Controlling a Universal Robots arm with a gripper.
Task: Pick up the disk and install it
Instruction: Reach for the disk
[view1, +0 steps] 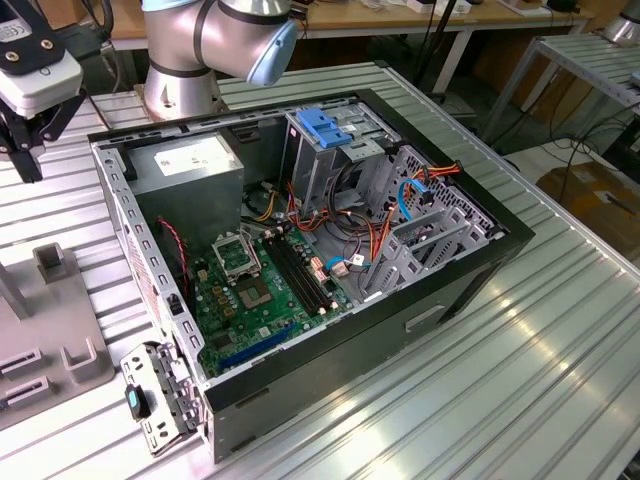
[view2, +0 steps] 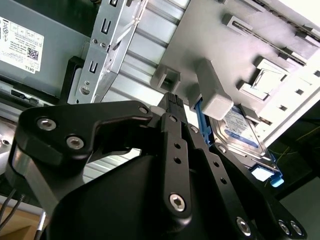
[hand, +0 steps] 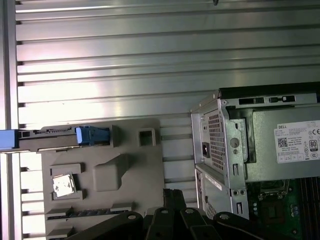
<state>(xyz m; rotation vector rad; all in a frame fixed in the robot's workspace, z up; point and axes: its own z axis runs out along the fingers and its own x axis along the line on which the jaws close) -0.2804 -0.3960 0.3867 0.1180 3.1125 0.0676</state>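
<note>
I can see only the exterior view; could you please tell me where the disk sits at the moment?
Observer: The disk stands on edge in a slot of the grey fixture, outside the case.
Operator: Thank you. Is the pincer on it?
Observer: No. In the second wrist view the pincer is short of the disk and does not touch it.
Operator: Is anything else on that fixture?
Observer: Yes. In the first wrist view a silver square chip lies in a recess of it.
</note>
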